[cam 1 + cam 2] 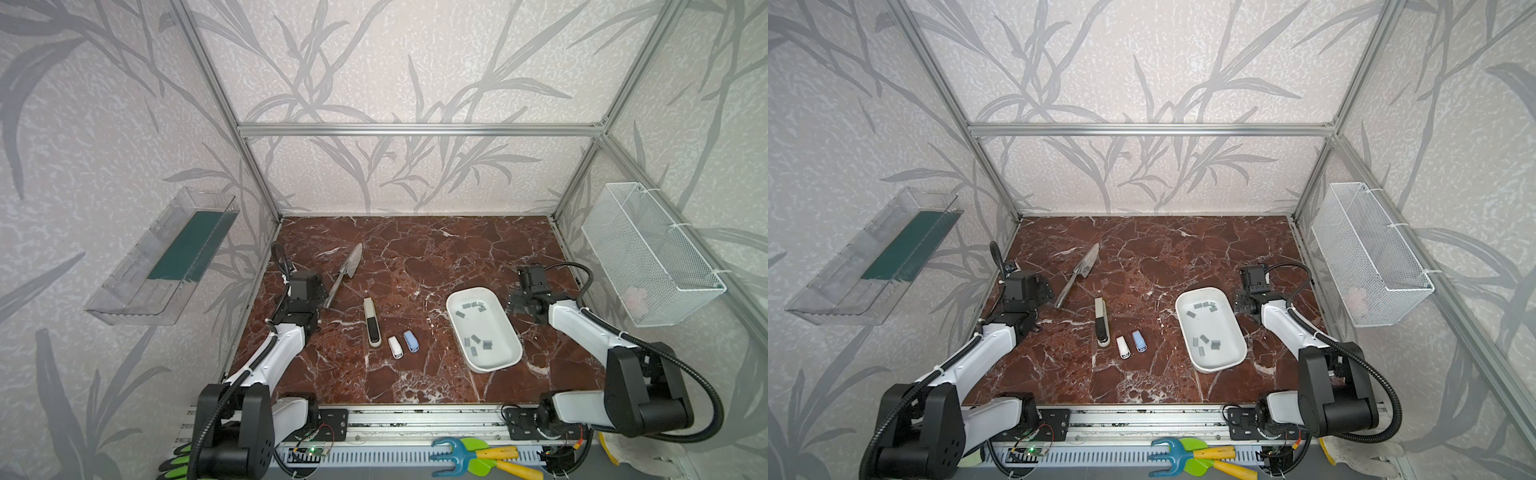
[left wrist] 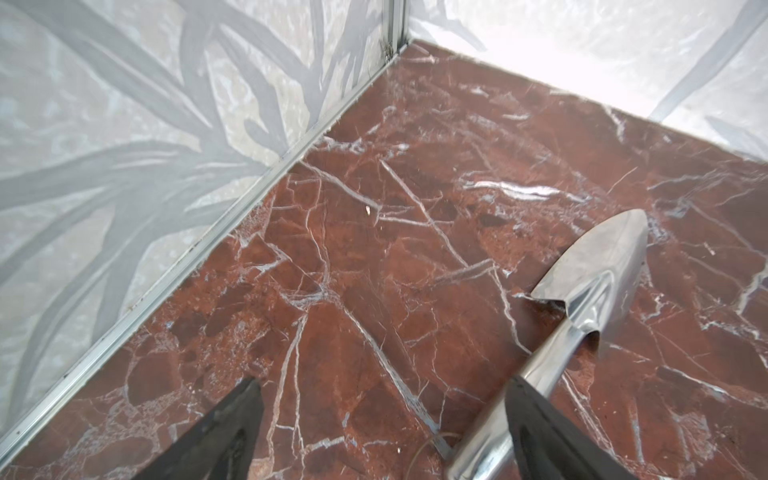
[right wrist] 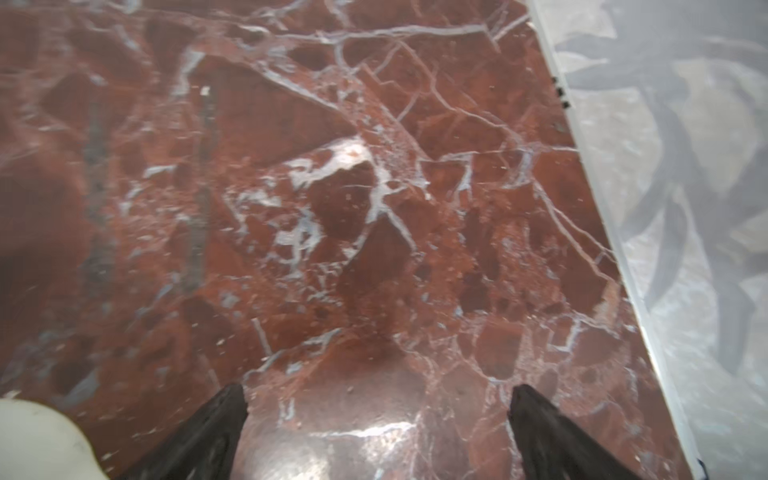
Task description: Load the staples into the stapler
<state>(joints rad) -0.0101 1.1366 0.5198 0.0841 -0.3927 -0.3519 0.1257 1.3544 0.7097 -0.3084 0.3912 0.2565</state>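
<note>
The staples [image 1: 487, 344] lie loose in the white tray [image 1: 498, 328], right of centre in both top views. They sit in two small clusters, one at the tray's upper end and one at its lower end. Left of the tray, near mid-frame, the small blue stapler [image 1: 411, 340], the small white stapler [image 1: 395, 347] and the long black-and-white stapler [image 1: 372, 322] lie apart on the red marble table [image 1: 415, 257]. A steel trowel [image 1: 347, 270] lies further to the upper left.

The left gripper [image 2: 382, 415] is spread wide with nothing between its fingers. The trowel's handle runs right beside one finger, and I can't tell whether they touch. The right gripper [image 3: 380, 415] gapes wide over bare marble just right of the tray.
</note>
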